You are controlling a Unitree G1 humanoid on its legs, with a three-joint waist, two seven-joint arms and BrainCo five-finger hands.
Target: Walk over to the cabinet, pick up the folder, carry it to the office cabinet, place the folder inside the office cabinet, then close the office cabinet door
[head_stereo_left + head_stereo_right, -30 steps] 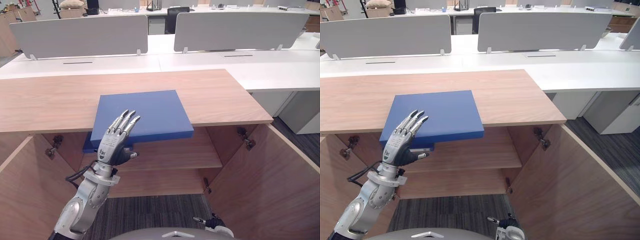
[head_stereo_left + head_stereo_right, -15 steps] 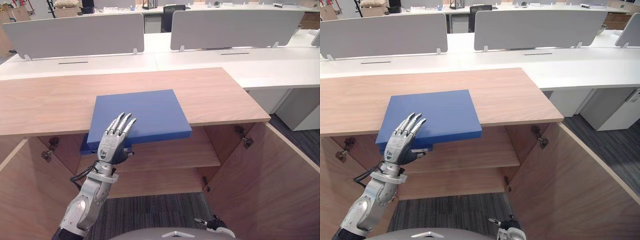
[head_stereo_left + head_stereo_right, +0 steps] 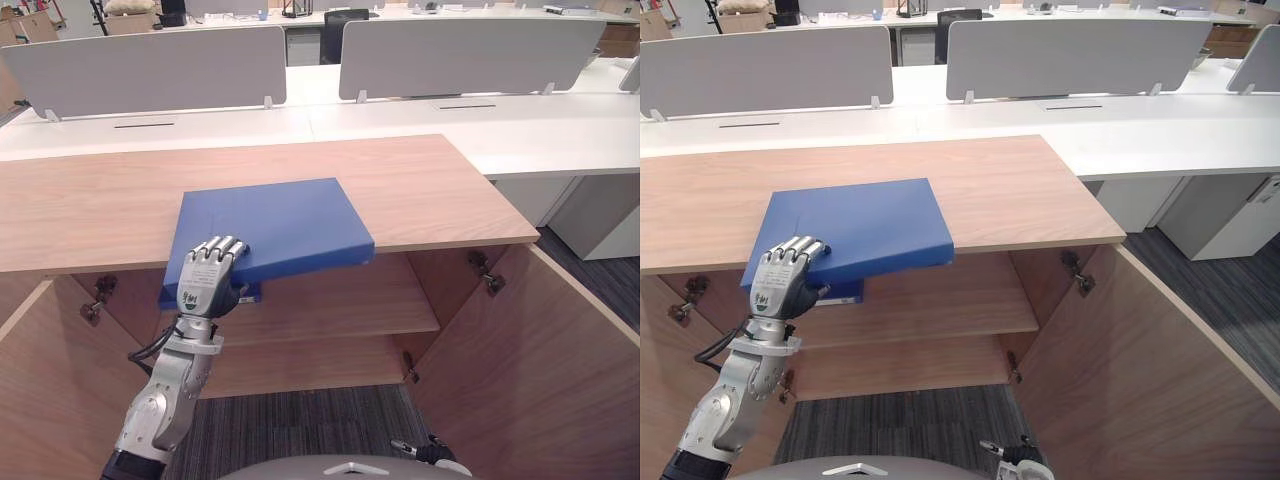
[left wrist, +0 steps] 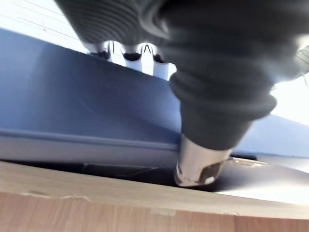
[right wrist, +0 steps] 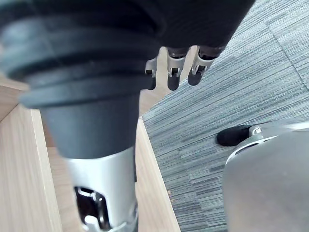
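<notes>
Fingers (image 3: 216,249) of the left hand (image 3: 204,283) clenched over the folder's (image 3: 285,222) near corner.
Folder lies flat on the cabinet (image 3: 430,190) top, its near edge overhanging the open front above the shelf (image 3: 340,302); thumb (image 4: 195,164) sits underneath. Right hand (image 5: 174,67) hangs over the carpet (image 5: 251,82), fingers loose.

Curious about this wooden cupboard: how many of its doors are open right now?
2. The left door swings out on the robot's left and the right door on its right, both wide open on either side of the shelf. None seems hidden.
</notes>
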